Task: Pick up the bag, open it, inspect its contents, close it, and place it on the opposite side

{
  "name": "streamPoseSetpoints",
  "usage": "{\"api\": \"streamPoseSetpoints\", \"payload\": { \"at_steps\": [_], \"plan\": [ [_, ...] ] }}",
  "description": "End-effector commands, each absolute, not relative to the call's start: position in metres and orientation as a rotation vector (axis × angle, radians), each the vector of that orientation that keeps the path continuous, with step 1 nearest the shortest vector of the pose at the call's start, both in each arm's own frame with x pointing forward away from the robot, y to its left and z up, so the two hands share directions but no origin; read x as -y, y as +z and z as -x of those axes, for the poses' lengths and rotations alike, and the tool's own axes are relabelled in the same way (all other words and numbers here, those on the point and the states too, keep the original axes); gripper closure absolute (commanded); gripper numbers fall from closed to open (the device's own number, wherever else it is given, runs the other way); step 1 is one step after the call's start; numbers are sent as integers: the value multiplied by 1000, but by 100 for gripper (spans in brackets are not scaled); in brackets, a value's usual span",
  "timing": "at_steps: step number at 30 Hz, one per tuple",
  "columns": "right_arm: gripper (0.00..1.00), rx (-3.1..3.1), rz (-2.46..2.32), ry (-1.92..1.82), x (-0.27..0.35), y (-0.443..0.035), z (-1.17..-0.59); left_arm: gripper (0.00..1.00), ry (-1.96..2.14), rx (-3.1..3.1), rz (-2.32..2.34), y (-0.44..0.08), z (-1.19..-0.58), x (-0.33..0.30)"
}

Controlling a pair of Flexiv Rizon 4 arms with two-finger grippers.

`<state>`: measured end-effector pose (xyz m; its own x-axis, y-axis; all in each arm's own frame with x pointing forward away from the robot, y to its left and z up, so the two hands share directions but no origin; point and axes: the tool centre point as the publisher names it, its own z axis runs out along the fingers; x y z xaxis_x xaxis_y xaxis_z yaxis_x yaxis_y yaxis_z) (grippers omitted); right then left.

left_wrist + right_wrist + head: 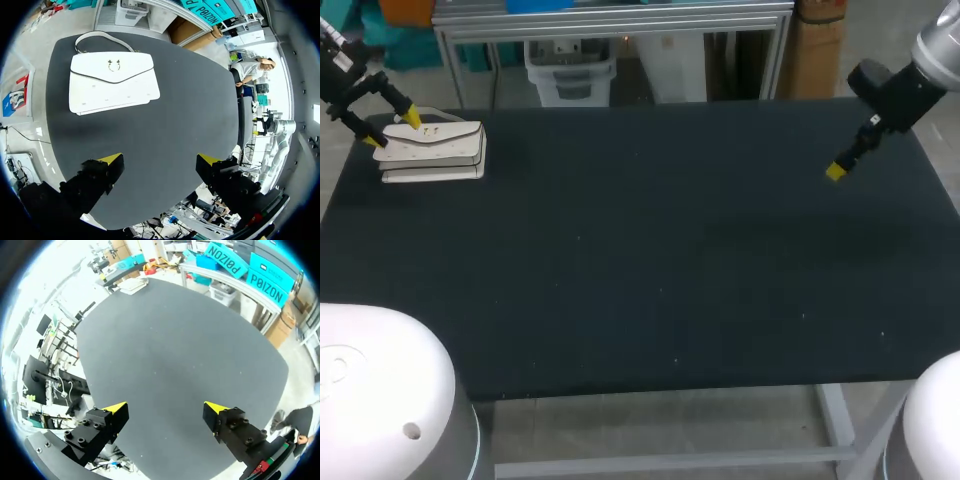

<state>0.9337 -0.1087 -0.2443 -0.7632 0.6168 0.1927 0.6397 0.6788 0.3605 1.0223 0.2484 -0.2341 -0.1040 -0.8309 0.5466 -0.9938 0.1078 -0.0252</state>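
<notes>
Your left gripper [160, 160] stands wide open and holds nothing. The white bag [112, 82] lies flat and closed ahead of its fingers, near the far left corner of the table [650, 250]. If you come down on the flat face, the fingers may only push the bag toward the edge. Your right gripper [167, 407], also wide, hangs well apart.

Robotics lab: 2 robot arms [900, 90] over a black table [650, 260].
</notes>
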Motion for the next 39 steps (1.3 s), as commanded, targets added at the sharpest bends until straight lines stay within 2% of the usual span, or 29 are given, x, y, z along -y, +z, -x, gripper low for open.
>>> {"api": "streamPoseSetpoints", "payload": {
  "at_steps": [1,11,26,36,39],
  "plan": [
    [0,2830,1058,-645,109,-245,-932,0,608,2023,-1639,-243,-1032,-248],
    [0,2945,792,-904,78,-280,-931,0,666,1895,-1727,-276,-1072,-296],
    [0,3047,475,-1022,65,-305,-907,0,706,1641,-1794,-327,-1128,-358],
    [0,3076,323,-1042,59,-312,-899,0,718,1579,-1734,-340,-1140,-351],
    [0,3073,295,-1049,57,-315,-898,7,729,1574,-1716,-340,-1143,-348]
  ]
}}
